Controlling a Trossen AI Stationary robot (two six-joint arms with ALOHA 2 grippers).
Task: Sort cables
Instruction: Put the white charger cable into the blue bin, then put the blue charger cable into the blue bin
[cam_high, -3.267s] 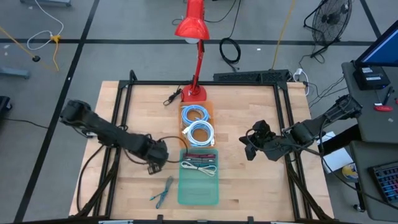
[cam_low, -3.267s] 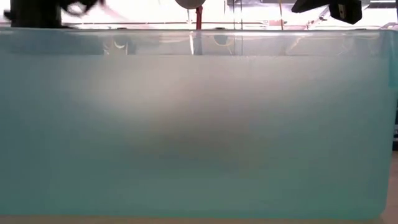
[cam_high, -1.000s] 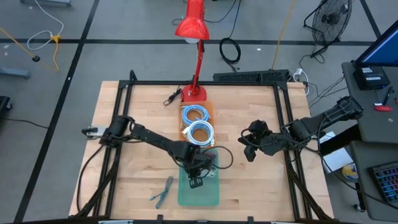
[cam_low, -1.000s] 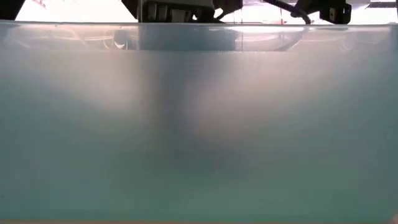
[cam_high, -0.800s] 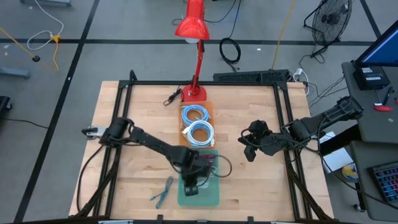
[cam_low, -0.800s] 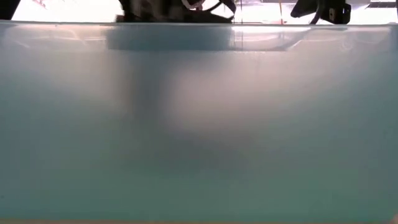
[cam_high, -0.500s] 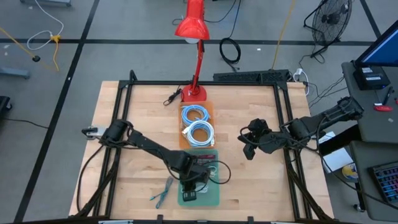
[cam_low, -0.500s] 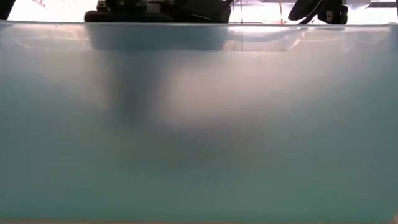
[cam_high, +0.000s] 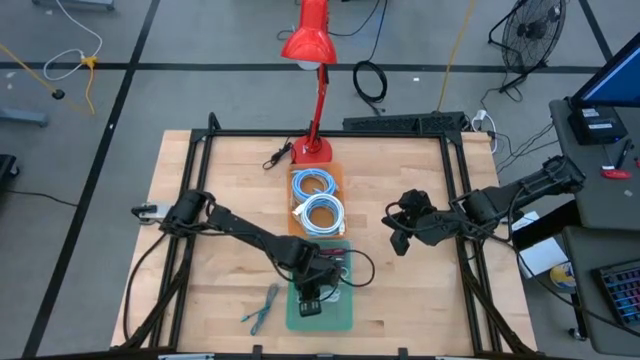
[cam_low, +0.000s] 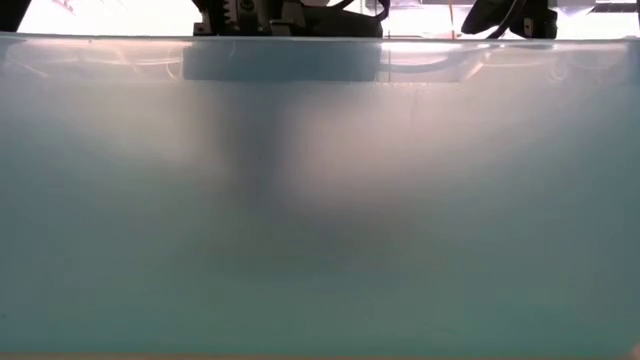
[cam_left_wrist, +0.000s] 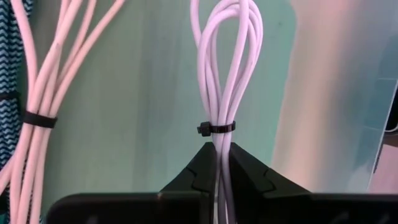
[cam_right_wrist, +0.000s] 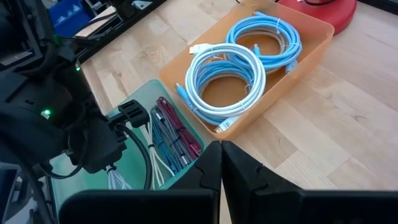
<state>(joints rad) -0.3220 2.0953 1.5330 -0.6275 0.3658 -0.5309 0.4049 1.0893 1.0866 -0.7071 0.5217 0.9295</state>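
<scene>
My left gripper (cam_high: 312, 298) reaches down into the green bin (cam_high: 342, 312) and is shut on a white cable bundle (cam_left_wrist: 225, 74) bound with a black tie. Beside it in the bin lie another white bundle (cam_left_wrist: 38, 93) and red and blue braided cables (cam_right_wrist: 171, 134). Two light-blue coils (cam_high: 317, 200) lie in the orange bin (cam_right_wrist: 292, 68). A blue-green bundle (cam_high: 262, 306) lies on the table left of the green bin. My right gripper (cam_high: 398, 238) hovers shut over the table, right of the bins. My left gripper pinches the white bundle between its two fingers just behind the black tie (cam_left_wrist: 217, 129). The fingers (cam_left_wrist: 200, 168) lie along the strands, coming down into the green bin from above. The looped end (cam_left_wrist: 227, 25) extends beyond the fingertips over the bin floor.
The red lamp (cam_high: 312, 60) stands at the far edge behind the orange bin. The green bin's wall (cam_low: 320, 200) fills the low view. Bare wood lies left and right of the bins.
My left gripper moved from over the bare table left of the green bin into the bin, to the right and toward the table's near edge. The right arm kept almost still.
</scene>
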